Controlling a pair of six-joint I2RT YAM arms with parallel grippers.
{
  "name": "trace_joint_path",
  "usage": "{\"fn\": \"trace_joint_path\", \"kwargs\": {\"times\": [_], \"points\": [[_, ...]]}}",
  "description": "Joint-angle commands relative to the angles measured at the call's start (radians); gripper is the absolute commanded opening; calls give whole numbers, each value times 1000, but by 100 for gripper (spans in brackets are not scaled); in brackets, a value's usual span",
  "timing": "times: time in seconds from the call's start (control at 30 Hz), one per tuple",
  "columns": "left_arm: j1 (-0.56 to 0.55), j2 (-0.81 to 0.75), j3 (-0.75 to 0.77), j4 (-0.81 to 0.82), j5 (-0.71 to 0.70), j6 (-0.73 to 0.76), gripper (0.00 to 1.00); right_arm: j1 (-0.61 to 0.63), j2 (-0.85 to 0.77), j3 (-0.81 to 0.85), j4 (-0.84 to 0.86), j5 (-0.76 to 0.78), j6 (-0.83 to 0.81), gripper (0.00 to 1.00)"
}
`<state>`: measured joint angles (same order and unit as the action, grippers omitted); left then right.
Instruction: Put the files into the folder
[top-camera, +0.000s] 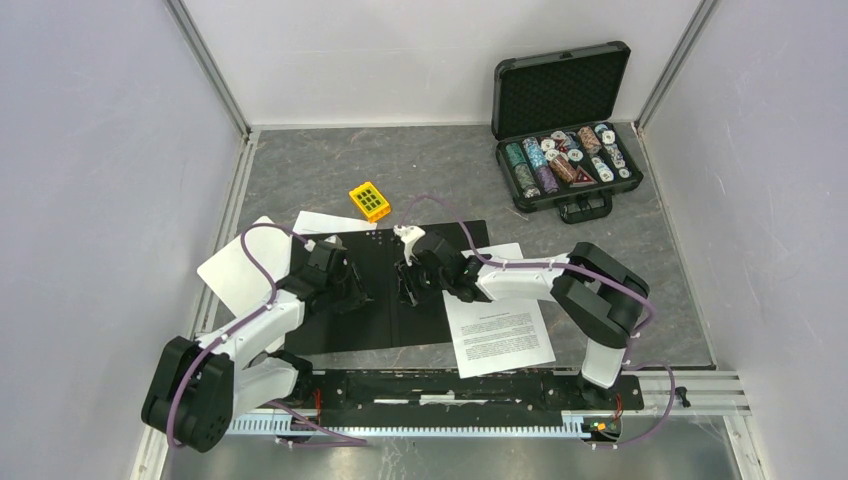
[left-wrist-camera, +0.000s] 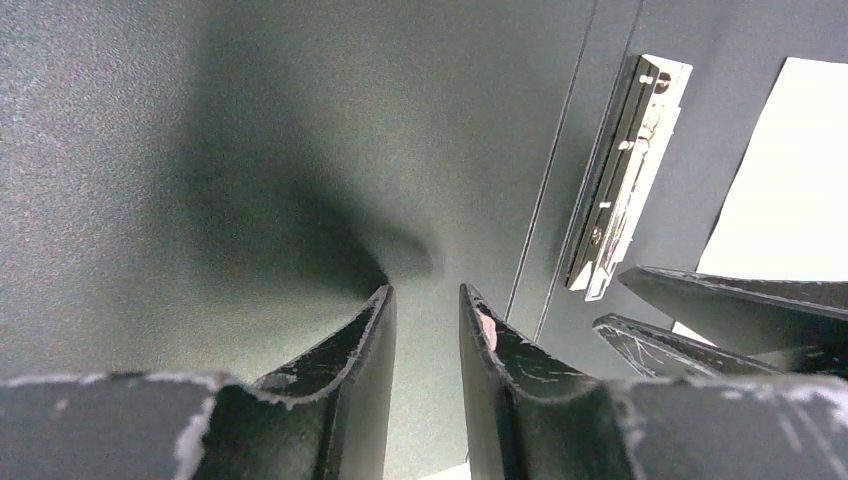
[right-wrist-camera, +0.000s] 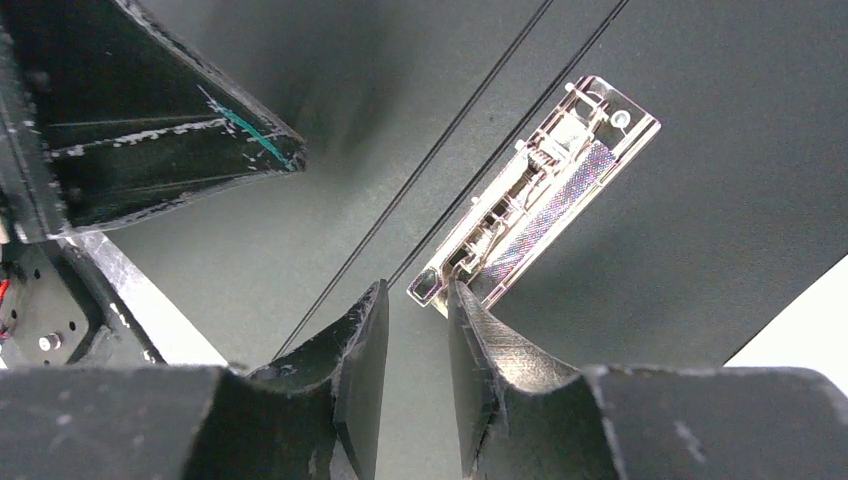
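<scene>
The folder (top-camera: 345, 330) lies open on the table, black inside up, with its metal clip (right-wrist-camera: 540, 190) beside the spine; the clip also shows in the left wrist view (left-wrist-camera: 625, 170). My left gripper (top-camera: 352, 290) (left-wrist-camera: 427, 292) is low over the left cover, jaws a narrow gap apart and empty. My right gripper (top-camera: 408, 285) (right-wrist-camera: 417, 287) is over the spine, jaws a narrow gap apart and empty, one fingertip at the clip's near end. One printed file sheet (top-camera: 498, 335) lies to the right of the folder, partly over its edge. Another sheet (top-camera: 320, 220) pokes out at the folder's far left.
A white clipboard (top-camera: 240, 270) lies left of the folder, under my left arm. A small yellow block (top-camera: 370, 200) sits behind the folder. An open black case of poker chips (top-camera: 565, 150) stands at the back right. Walls close in on the left and right.
</scene>
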<state>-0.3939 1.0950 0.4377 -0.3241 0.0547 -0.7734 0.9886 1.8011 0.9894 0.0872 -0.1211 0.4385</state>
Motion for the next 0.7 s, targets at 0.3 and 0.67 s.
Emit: {"fn": "trace_joint_path", "kwargs": {"times": [0.3,0.67], "points": [[3,10,-34,2,-10,-26,36,5,50,35,-4,26,-14,30],[3,15,-43,17,-5,-30,36,5,37,22,47,16,57,32]]}}
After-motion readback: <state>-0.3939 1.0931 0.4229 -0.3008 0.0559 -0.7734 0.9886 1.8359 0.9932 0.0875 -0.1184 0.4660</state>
